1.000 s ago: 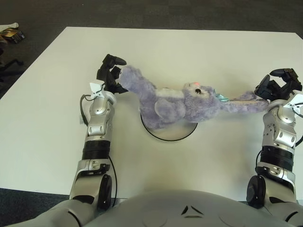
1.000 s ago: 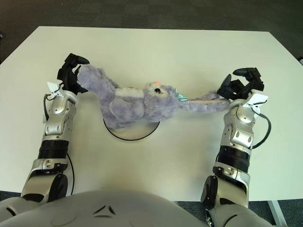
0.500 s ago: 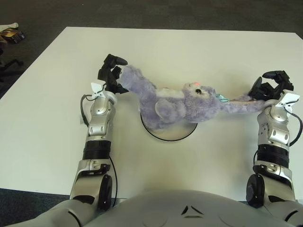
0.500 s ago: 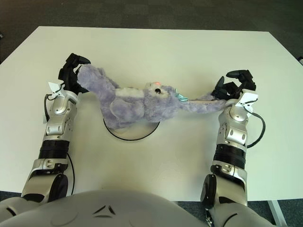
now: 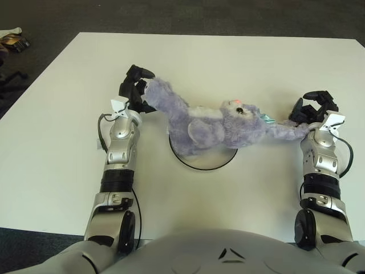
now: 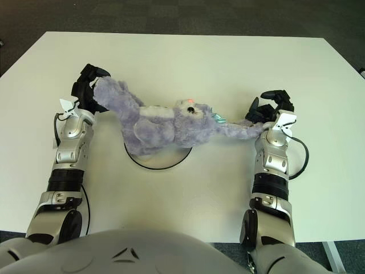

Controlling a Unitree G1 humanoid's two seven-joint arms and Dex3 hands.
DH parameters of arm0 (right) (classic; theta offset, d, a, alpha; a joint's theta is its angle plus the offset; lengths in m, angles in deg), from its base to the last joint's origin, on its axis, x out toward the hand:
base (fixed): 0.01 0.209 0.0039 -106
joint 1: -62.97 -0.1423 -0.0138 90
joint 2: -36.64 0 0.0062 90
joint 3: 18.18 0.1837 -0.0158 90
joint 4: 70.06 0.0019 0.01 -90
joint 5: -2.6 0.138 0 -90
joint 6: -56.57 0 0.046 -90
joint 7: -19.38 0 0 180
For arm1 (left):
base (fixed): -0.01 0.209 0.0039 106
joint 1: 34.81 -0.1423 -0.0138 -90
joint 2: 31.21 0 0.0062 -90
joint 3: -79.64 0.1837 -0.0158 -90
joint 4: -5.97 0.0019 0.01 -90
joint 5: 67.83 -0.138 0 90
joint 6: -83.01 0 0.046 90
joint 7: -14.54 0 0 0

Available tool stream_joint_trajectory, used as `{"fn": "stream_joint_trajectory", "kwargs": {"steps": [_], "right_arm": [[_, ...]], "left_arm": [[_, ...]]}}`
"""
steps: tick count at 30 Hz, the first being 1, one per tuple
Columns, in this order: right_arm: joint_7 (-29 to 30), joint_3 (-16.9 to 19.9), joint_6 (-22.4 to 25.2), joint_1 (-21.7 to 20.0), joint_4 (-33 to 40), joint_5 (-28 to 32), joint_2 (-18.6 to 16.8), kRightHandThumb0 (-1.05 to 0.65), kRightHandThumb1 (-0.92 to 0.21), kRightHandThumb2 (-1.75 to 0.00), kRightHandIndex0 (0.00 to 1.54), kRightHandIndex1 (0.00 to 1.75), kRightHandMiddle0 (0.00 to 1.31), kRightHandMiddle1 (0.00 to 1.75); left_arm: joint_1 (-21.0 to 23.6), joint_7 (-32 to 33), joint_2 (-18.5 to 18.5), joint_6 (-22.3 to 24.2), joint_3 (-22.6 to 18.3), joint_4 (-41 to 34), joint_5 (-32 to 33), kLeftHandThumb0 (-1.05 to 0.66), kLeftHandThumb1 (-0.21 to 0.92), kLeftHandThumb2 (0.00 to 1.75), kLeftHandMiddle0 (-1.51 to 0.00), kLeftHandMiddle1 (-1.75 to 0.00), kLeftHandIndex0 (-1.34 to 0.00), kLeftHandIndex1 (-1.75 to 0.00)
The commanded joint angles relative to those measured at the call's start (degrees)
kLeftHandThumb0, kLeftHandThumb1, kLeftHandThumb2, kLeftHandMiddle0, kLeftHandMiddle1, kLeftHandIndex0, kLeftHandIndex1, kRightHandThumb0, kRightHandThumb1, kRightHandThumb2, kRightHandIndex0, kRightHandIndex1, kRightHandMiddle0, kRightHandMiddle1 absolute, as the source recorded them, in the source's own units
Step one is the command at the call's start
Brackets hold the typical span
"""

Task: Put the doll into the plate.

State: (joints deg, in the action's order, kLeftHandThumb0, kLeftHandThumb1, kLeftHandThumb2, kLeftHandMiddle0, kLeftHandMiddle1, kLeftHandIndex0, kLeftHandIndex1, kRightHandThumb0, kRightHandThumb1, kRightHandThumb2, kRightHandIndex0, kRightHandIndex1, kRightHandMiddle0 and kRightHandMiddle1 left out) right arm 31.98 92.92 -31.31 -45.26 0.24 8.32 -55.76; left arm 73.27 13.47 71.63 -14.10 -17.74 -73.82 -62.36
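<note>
A purple plush doll (image 5: 217, 123) lies stretched across the white table, its body over a round white plate (image 5: 204, 160) with a dark rim. My left hand (image 5: 136, 88) is shut on the doll's left end. My right hand (image 5: 311, 111) is shut on the doll's long limb at its right end. The doll covers most of the plate; only the near rim shows. The same scene shows in the right eye view, with the doll (image 6: 171, 123) and the plate (image 6: 158, 160).
The white table (image 5: 239, 63) stretches wide behind the doll. Dark carpet lies beyond the far edge. Some small items (image 5: 14, 40) sit on the floor at the far left.
My right hand has moved left toward the doll's body, still holding the limb, which is now shorter and slacker. The left hand and the doll's body have hardly moved.
</note>
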Motion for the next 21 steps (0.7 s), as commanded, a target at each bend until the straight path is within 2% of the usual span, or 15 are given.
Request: {"fn": "stream_joint_trajectory", "kwargs": {"steps": [1,21], "right_arm": [[-0.4,-0.5,-0.6,-0.4,-1.9,-0.1,-0.4,0.0,-0.07,-1.58,0.82,1.68,0.56,1.75],[-1.9,-0.9,-2.2,-4.3,-11.1,0.9,0.5,0.0,-0.06,-1.59,0.83,1.68,0.57,1.75]], "left_arm": [[0.0,0.0,0.2,0.3,0.1,-0.5,0.3,-0.01,0.33,1.31,-0.49,-1.75,-0.48,-1.75],[-0.7,-0.1,0.3,0.1,0.4,-0.9,0.2,-0.01,0.31,1.33,-0.5,-1.75,-0.49,-1.75]]}}
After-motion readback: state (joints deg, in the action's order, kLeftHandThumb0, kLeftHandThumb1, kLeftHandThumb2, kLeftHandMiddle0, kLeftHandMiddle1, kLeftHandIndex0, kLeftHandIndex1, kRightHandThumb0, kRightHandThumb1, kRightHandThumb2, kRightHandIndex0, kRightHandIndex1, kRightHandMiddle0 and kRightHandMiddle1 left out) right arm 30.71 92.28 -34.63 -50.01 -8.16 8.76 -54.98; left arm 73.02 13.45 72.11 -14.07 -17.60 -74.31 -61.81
